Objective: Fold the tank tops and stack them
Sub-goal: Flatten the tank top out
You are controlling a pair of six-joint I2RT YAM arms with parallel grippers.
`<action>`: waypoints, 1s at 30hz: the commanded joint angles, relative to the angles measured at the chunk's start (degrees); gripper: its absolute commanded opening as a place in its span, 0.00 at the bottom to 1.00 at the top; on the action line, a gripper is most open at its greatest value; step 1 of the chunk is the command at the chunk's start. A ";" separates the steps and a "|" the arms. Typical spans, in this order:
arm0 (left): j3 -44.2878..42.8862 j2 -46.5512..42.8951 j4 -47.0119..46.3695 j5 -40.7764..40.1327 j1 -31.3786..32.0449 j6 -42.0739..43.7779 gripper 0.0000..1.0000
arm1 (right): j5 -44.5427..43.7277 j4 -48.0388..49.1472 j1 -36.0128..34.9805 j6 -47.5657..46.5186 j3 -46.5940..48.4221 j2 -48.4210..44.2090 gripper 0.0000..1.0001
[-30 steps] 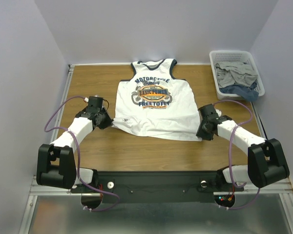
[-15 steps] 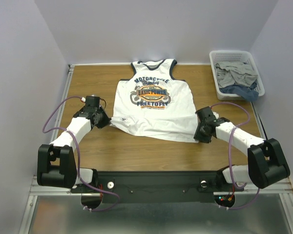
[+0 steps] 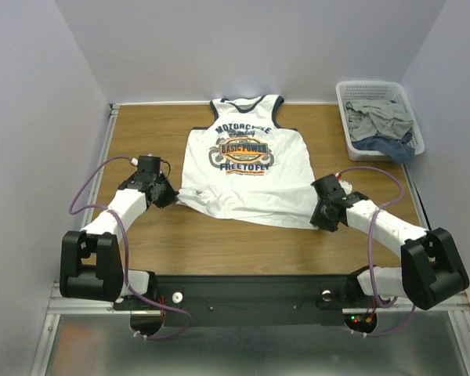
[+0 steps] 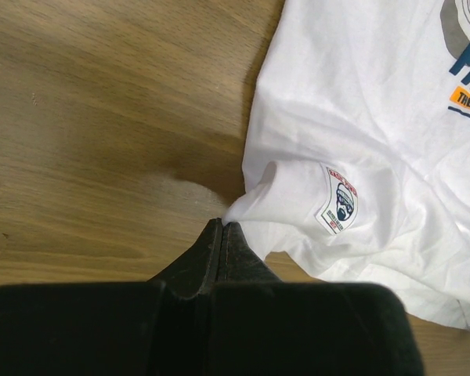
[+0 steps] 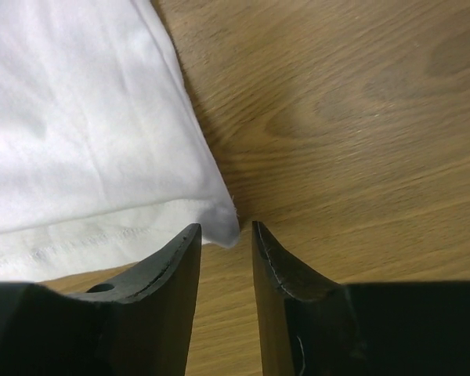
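A white tank top (image 3: 247, 168) with navy trim and a "MOTORCYCLE" print lies flat, chest up, on the wooden table (image 3: 219, 243). My left gripper (image 3: 171, 196) is at its bottom left corner. In the left wrist view the left gripper (image 4: 222, 225) is shut, and the tank top (image 4: 360, 117) is drawn into a small peak at its tips. My right gripper (image 3: 319, 219) is at the bottom right corner. In the right wrist view the right gripper (image 5: 225, 229) is open, and the tank top's hem corner (image 5: 219, 215) lies just between its fingertips.
A white basket (image 3: 346, 110) with grey and blue cloth in it stands at the back right of the table. A metal rail runs along the table's left edge (image 3: 108, 149). Bare wood shows to both sides of the shirt and in front of it.
My right gripper has slid left and a little nearer, up to the shirt's bottom right corner. The left gripper has shifted slightly left with the corner it holds.
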State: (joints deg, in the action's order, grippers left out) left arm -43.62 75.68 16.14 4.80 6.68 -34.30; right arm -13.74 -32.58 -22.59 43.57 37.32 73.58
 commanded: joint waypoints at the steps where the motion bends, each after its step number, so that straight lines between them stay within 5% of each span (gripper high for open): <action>1: 0.55 -1.67 0.29 0.04 -0.17 0.91 0.00 | -4.19 0.41 -0.44 1.69 0.82 -1.34 0.38; 12: 0.90 -2.03 0.21 0.04 -0.17 0.91 0.00 | -2.00 3.22 -0.44 1.25 0.21 2.79 0.38; 17: 0.73 -2.20 0.47 0.47 -0.17 0.99 0.00 | -2.52 3.66 -0.35 1.43 0.73 1.75 0.13; 19: 0.20 -2.55 0.73 0.74 -0.17 1.26 0.00 | -3.57 2.70 -0.44 0.64 3.18 -1.49 0.01; 30: -12.71 -7.65 6.97 4.43 -3.41 2.58 0.00 | -12.19 -7.50 7.20 -7.88 34.64 -10.65 0.01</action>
State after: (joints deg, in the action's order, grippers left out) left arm -48.97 71.99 21.67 7.29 5.82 -33.04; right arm -20.12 -38.35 -19.27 40.14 62.50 65.10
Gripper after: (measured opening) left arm 0.025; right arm 0.022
